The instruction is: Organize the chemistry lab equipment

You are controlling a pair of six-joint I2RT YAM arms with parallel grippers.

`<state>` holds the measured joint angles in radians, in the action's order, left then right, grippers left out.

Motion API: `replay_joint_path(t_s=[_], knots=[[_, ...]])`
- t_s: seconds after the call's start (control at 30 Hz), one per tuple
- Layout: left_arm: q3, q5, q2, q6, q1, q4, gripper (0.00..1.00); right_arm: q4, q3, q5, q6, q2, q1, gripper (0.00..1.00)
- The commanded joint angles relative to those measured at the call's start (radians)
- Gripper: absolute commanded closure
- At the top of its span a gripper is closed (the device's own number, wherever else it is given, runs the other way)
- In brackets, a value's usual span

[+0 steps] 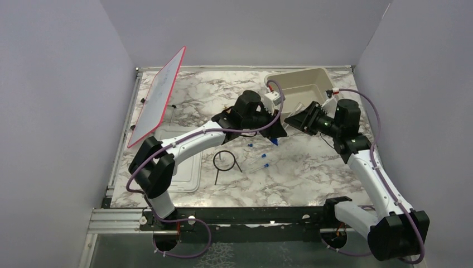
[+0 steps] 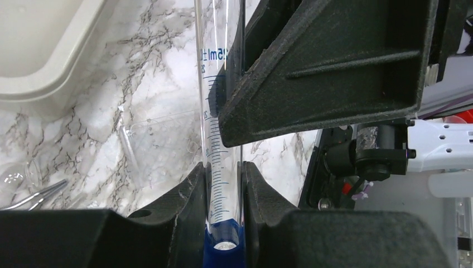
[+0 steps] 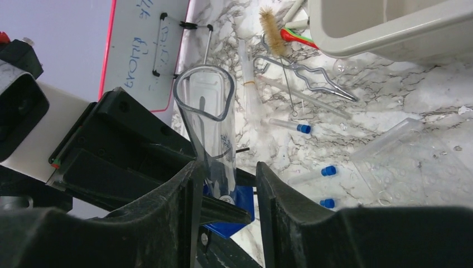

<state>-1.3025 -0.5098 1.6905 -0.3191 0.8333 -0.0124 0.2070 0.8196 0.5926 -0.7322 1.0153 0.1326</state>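
Note:
My left gripper is shut on a clear graduated cylinder just above its blue hexagonal base, holding it off the table at mid-table. My right gripper is open, its fingers standing either side of the cylinder's upper part; the blue base shows behind them. A black wire ring with legs and blue-capped tubes lie in front of the left gripper. Silvery wire tongs, an orange-red stick and more capped tubes lie on the marble.
The beige tub stands at the back right, close behind both grippers. The red-framed white board leans at the back left. The slotted lid lies at the front left. A bristle brush and clear plastic pieces lie near the tub.

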Motion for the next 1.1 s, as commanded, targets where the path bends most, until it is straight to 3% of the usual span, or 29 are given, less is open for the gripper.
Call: replay_joint_path(t_s=[0.0,0.23,0.37,0.53,0.67,0.97,1.07], knots=[[-0.058,0.0,0.012,-0.038,0.004,-0.024,1.0,-0.123,-0.056,-0.011,-0.065,0.006,0.019,0.58],[-0.067,-0.011,0.02,-0.061,0.005,-0.036,1.0,-0.232,-0.105,0.001,-0.121,0.024,0.038,0.58],[-0.065,0.011,0.019,-0.065,0.005,-0.036,0.98,-0.21,-0.1,-0.016,-0.123,0.012,0.039,0.8],[-0.029,0.143,-0.035,0.001,0.004,-0.024,0.59,-0.168,-0.062,-0.067,-0.136,-0.014,0.038,0.86],[0.017,0.281,-0.14,0.05,-0.002,-0.036,0.36,-0.144,0.001,-0.139,-0.116,0.004,0.039,0.87],[0.151,0.626,-0.452,0.066,-0.041,-0.012,0.24,-0.181,0.179,-0.31,-0.191,0.203,0.037,0.9],[0.214,0.667,-0.534,0.093,-0.049,0.007,0.22,-0.172,0.254,-0.422,-0.238,0.317,0.036,0.9]])
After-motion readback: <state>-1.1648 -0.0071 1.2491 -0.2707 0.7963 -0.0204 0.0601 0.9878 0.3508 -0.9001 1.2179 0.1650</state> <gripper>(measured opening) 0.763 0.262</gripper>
